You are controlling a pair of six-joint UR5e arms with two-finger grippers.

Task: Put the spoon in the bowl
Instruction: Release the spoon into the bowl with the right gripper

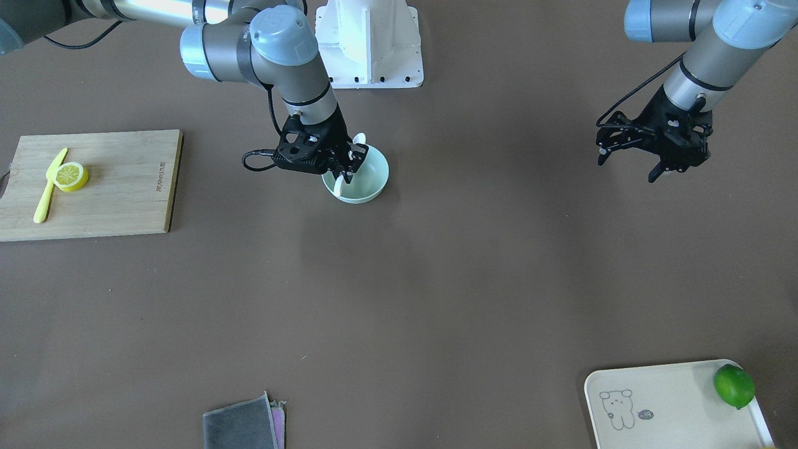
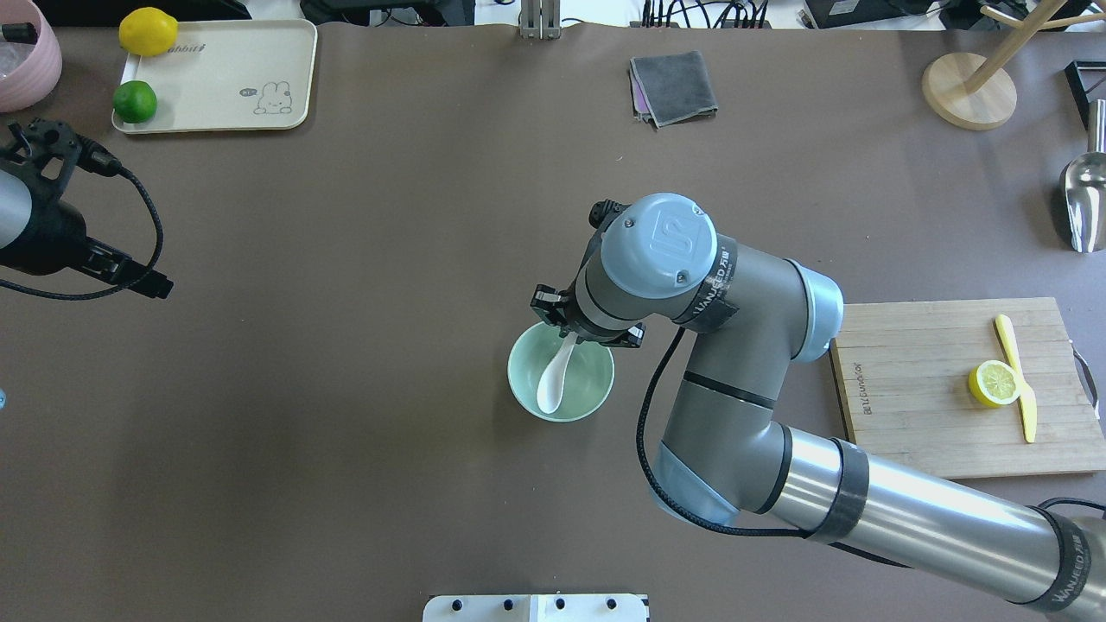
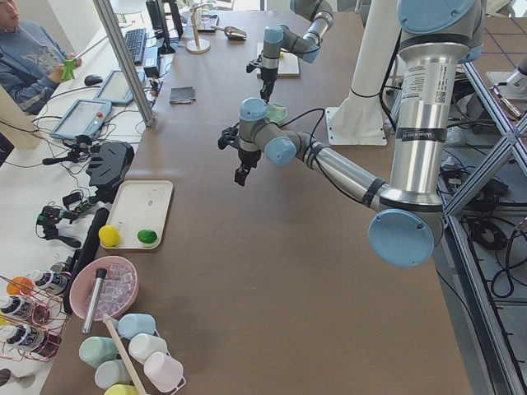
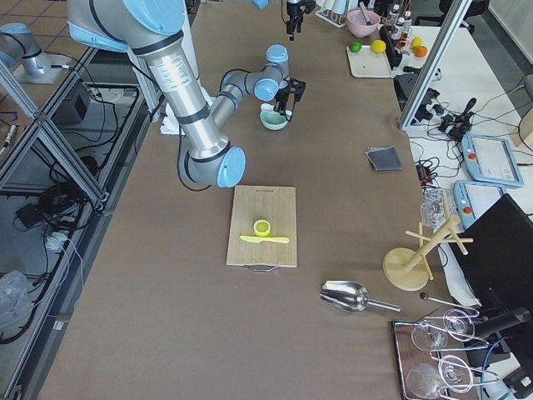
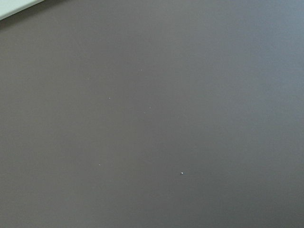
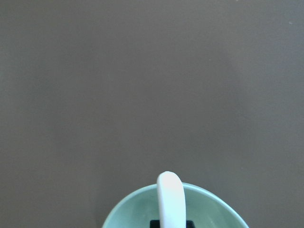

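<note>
The pale mint-green bowl [image 2: 591, 390] stands on the brown table near its middle; it also shows in the front view [image 1: 371, 184] and the right wrist view [image 6: 127, 214]. The white spoon [image 2: 551, 385] is held above it, scoop in the air over the bowl, handle [image 6: 170, 195] rising over the far rim [image 1: 359, 138]. My right gripper [image 1: 346, 166] hangs over the bowl's rim and is shut on the spoon's handle. My left gripper [image 1: 627, 167] is open and empty, raised above bare table far off to the side.
A wooden cutting board [image 2: 916, 389] with a lemon half [image 2: 994, 383] and a yellow-green knife [image 2: 1018, 380] lies by the right arm. A cream tray [image 2: 216, 78] with a lime and a lemon, a grey cloth [image 2: 674, 86] and a metal scoop [image 2: 1080, 199] lie along the far edge.
</note>
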